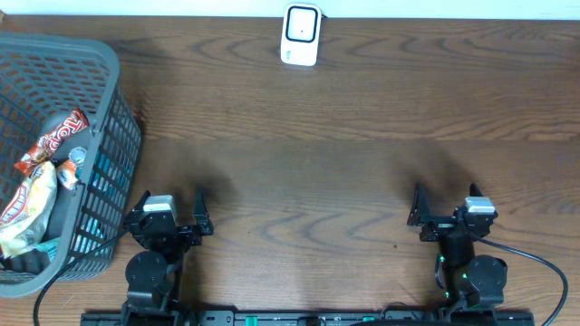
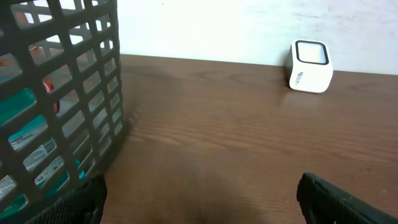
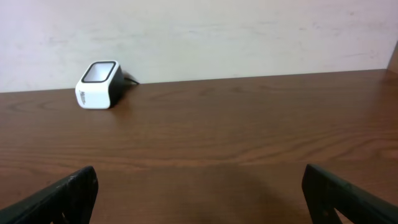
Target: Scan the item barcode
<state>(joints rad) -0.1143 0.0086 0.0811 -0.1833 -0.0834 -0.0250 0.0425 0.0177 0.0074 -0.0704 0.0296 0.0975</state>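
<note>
Brown table [image 1: 317, 172]; left gripper [image 1: 172, 201] gapes wide, basket [image 1: 122, 136] just left of it; right gripper [image 1: 446, 201] wide too, scanner [image 1: 301, 34] far ahead.

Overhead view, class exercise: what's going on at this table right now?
Nothing is being handled yet. The left arm and right arm rest at the near edge of the wooden table, both with jaws open and empty. Snack packets lie in the grey basket at the left, beside the left arm. The white barcode scanner stands at the far edge, untouched.
</note>
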